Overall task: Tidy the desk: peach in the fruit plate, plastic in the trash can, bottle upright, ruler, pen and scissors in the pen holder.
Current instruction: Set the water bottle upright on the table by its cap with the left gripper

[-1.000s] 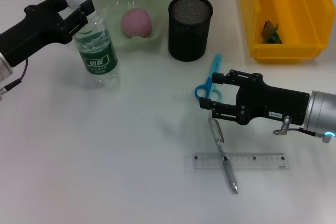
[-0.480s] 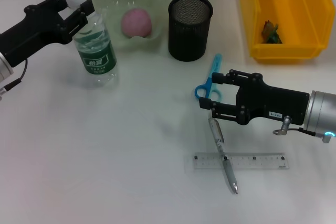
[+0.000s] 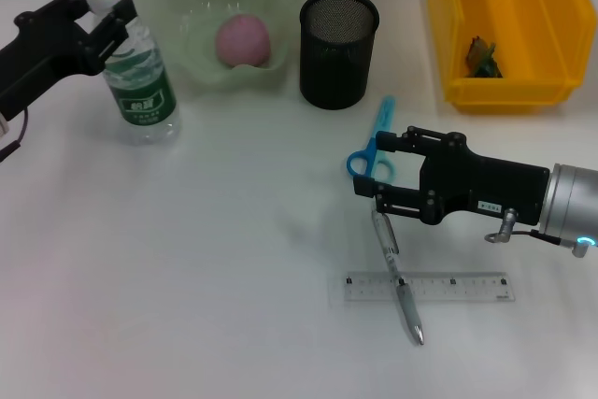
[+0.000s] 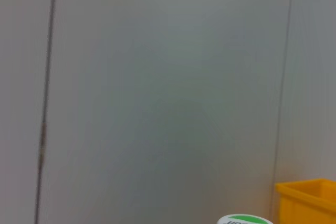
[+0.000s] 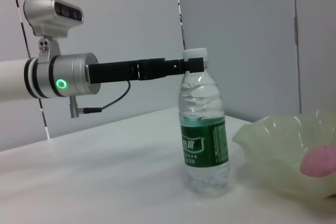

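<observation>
Two grippers show over the white surface (image 3: pixel 187 259). At ten o'clock the left gripper (image 3: pixel 101 18) is clamped on the neck of the upright bottle (image 3: pixel 135 77), which stands just beside the green fruit plate (image 3: pixel 192 7) holding the peach (image 3: pixel 243 40). At three o'clock the right gripper (image 3: pixel 374 167) hovers with fingers apart over the blue scissors (image 3: pixel 374 142), near the pen (image 3: pixel 397 273) lying across the ruler (image 3: pixel 430 287). Black mesh pen holder (image 3: pixel 338 49) stands at twelve, yellow trash can (image 3: pixel 509 35) at two.
</observation>
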Motion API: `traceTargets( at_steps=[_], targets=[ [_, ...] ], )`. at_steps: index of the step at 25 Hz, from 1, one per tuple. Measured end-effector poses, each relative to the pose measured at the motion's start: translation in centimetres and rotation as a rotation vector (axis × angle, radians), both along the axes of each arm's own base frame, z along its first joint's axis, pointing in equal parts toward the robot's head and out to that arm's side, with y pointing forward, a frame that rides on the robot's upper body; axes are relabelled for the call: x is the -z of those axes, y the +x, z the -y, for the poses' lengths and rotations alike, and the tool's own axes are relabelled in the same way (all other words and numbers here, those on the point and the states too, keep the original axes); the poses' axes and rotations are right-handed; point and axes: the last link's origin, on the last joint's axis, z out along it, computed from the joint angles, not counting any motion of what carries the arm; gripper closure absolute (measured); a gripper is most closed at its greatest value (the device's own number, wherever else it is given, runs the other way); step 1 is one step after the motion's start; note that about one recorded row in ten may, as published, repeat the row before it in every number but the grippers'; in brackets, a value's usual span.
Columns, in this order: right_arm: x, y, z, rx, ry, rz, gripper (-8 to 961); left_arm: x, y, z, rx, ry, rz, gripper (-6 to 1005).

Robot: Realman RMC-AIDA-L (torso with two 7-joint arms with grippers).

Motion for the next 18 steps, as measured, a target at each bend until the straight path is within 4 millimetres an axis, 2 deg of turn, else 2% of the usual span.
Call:
traceTargets(
  at_steps=[18],
  targets=[
    [0.15, 0.01, 0.13, 0.000, -0.008, 0.001, 237, 0.30, -0.54, -0.30, -0.026, 0.042, -0.029, 500]
  ],
)
